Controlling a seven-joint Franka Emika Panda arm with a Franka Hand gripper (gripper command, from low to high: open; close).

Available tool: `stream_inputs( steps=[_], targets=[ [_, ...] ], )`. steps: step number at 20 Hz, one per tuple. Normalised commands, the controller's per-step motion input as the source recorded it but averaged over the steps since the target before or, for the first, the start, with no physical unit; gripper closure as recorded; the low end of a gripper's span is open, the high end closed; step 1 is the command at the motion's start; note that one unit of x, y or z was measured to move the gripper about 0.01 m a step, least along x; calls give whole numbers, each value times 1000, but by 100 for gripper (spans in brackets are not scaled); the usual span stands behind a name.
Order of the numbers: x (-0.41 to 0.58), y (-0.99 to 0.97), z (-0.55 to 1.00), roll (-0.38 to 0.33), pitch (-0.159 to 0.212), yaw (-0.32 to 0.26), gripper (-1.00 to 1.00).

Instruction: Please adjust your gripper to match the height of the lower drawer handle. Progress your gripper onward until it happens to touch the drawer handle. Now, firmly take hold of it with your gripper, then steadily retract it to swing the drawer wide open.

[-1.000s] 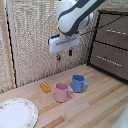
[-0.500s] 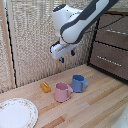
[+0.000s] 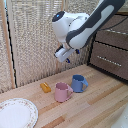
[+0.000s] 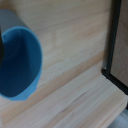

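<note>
Exterior view: white arm (image 3: 82,25) reaches in from the upper right, bent down toward the middle of the scene
Gripper (image 3: 63,55): hangs in the air above the mugs, well apart from the drawers – too small and blurred to tell whether its fingers are apart or together
Drawer (image 3: 111,59): lower of 2 dark brown fronts at the exterior view's right edge, pushed in flush
Handle (image 3: 108,61): thin silver bar lying level across the lower front, untouched by the gripper
Upper drawer (image 3: 115,36): same dark front with its own thin bar, also pushed in
Table (image 3: 95,107): light wood planks
Blue mug (image 3: 78,83): upright, just beside the pink mug (image 3: 62,92)
Orange block (image 3: 45,87): small, near the pink mug
Plate (image 3: 16,112): white with a patterned rim, at the exterior view's lower left
Wrist view: blue mug (image 4: 20,62) seen from above with its open mouth – wood planks (image 4: 75,55) around it, a dark edge (image 4: 114,45) to one side
</note>
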Motion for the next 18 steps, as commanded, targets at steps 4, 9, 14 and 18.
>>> stream_inputs(
  steps=[4, 9, 14, 18],
  targets=[
    [-20, -454, 0, -338, -43, 70, -100],
    [0, -407, 0, -334, -44, 86, -100],
    [0, -384, -2, -320, -52, 103, -100],
    [0, -428, -56, -306, -14, 103, -100]
  ],
)
